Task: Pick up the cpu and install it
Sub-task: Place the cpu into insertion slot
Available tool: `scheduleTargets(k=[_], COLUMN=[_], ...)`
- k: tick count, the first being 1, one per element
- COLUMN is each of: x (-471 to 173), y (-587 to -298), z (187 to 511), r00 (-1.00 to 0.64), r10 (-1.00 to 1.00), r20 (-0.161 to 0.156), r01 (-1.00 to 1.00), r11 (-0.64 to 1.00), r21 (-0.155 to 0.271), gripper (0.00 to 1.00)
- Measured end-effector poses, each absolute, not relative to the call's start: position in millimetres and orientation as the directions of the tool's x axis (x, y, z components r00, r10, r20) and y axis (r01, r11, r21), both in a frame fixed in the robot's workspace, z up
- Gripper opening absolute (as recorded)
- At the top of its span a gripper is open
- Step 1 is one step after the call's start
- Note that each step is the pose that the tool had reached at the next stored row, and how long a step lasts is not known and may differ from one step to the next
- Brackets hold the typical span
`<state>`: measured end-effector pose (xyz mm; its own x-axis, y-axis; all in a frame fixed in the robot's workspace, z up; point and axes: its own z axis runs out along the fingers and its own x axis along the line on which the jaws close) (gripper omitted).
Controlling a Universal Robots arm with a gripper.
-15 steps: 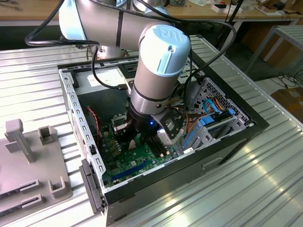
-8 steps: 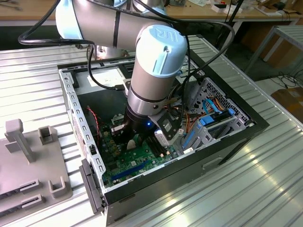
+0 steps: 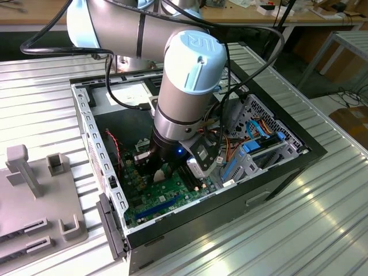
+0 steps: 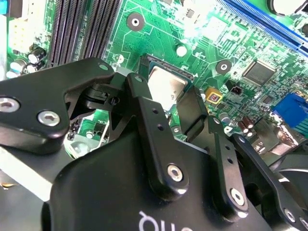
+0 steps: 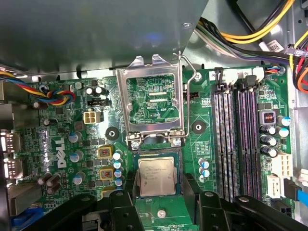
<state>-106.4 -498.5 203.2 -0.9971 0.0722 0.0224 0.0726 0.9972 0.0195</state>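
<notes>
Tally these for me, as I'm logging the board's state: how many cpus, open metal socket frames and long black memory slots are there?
cpu: 1
open metal socket frame: 1
long black memory slots: 4
Total: 6

Claw straddles the cpu on green motherboard.

The cpu looks satin metal, the motherboard glossy, the hand matt black.
</notes>
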Motion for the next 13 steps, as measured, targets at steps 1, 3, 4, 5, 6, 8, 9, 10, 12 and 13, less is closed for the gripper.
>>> scheduleTargets(k=[1, 3, 4, 5, 6, 8, 9, 10, 12, 13], x=[-106.2, -105.8, -105.8, -105.8, -105.7, -105.7, -105.7, -105.7, -105.7, -105.7], y=[-498.2, -497.6, -497.6, -497.6, -497.6, -497.6, -497.6, -497.6, -497.6, -497.6], z=[203.2, 202.9, 202.9, 202.9, 202.9, 202.8, 202.8, 202.8, 202.8, 202.8], r00=[-0.997, -0.997, -0.997, -0.997, -0.997, -0.997, -0.997, -0.997, -0.997, -0.997], r10=[0.072, 0.073, 0.073, 0.073, 0.072, 0.072, 0.072, 0.072, 0.072, 0.072], r20=[0.022, 0.022, 0.022, 0.022, 0.022, 0.022, 0.022, 0.022, 0.022, 0.022], r01=[0.073, 0.073, 0.073, 0.073, 0.073, 0.073, 0.073, 0.073, 0.073, 0.073], r11=[0.997, 0.997, 0.997, 0.997, 0.997, 0.997, 0.997, 0.997, 0.997, 0.997], r21=[0.019, 0.020, 0.019, 0.019, 0.019, 0.019, 0.019, 0.019, 0.019, 0.019], gripper=[0.52, 0.52, 0.52, 0.52, 0.52, 0.52, 0.52, 0.52, 0.52, 0.52])
